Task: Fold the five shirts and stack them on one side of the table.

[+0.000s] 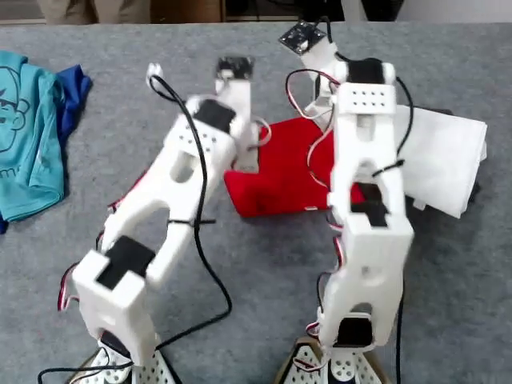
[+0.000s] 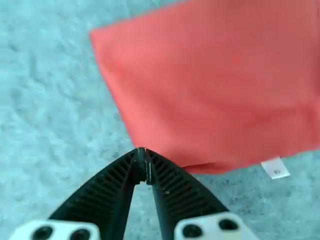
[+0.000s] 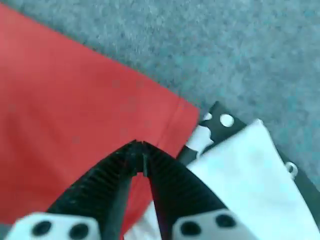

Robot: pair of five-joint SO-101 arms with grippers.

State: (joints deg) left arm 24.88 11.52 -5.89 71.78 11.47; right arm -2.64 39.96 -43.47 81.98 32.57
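Red shirt: folded, flat at mid-table; small white tag at its near edge.
Left gripper: jaws pressed together, nothing held, tips at the red shirt's 9 o'clock edge in the high view.
Right gripper: jaws closed, nothing held, over the red shirt's 2 o'clock corner.
White shirt: folded, at 3 o'clock of the red shirt, lying on a black dotted shirt.
Teal shirt: table's 9 o'clock edge, loosely bunched on a blue shirt.
Table: grey cloth.
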